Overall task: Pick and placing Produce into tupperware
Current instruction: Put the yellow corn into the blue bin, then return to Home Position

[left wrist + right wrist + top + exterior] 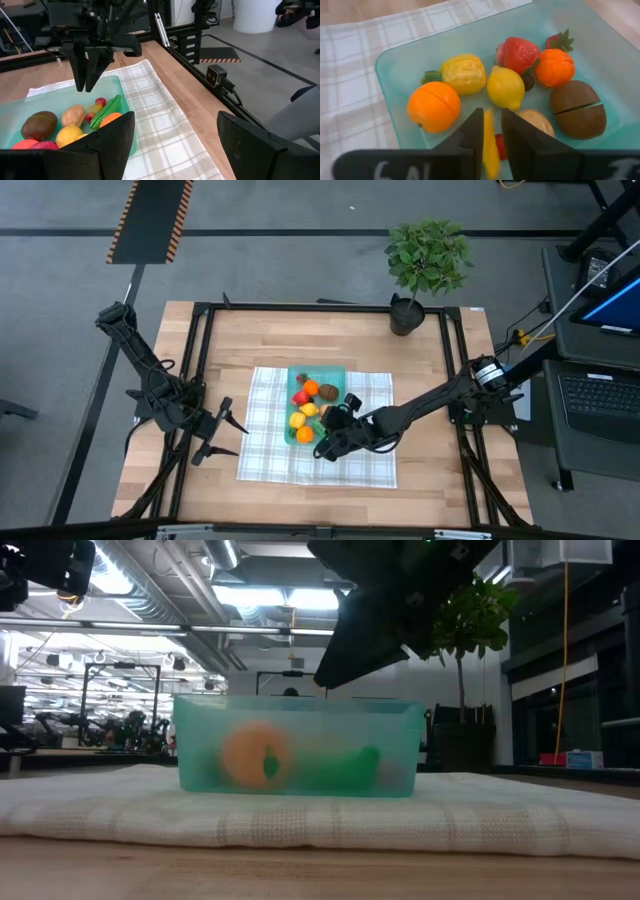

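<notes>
The teal tupperware [336, 374] sits on the checked cloth [268, 442]. Its wall [200, 740] is see-through. Inside lie several produce pieces: an orange [433, 106], a lemon [505, 88], a strawberry [518, 53], a brown kiwi [577, 109] and a green pod [109, 108]. My right gripper [326, 430] hangs over the container's near right part, fingers pointing down, shut on a thin yellow piece [489, 142]. My left gripper [222, 435] waits open, left of the cloth, with its fingers wide apart [176, 115]. My right gripper has a thin yellow produce piece [489, 135] in the narrow gap between its two fingers [470, 135], pinched from above with the fingers pointing down. The piece is lifted clear above the produce in the container. The fingers hide most of it.
A potted plant [425, 260] stands at the table's far right corner. Black frame rails [200, 360] run along the table's edges. Bare wood shows between the cloth and the rails on the left and right.
</notes>
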`<state>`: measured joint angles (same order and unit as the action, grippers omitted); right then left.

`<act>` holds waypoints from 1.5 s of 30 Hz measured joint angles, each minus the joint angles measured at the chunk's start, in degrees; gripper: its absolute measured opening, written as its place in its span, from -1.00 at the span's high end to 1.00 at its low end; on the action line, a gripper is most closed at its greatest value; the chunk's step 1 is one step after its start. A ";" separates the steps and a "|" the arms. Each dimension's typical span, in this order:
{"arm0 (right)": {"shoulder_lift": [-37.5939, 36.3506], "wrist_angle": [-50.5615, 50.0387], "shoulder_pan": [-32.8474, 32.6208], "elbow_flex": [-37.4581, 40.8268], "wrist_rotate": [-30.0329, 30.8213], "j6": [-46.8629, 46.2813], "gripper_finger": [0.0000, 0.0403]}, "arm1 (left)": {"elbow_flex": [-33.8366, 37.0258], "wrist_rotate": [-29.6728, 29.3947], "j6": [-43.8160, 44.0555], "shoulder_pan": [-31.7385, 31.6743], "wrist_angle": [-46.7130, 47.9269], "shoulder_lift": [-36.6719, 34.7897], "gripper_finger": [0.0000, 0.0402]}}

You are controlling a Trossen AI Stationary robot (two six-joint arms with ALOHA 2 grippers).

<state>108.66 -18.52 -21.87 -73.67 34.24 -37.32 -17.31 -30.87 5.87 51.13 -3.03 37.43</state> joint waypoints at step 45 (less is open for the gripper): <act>-30.54 53.62 0.12 40.47 -6.91 34.81 0.66 | 5.33 38.22 -14.03 -46.60 -4.04 -14.38 -0.36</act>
<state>78.12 35.10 -21.75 -33.20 27.33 -2.51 -11.98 7.34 -8.17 4.54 -7.07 23.05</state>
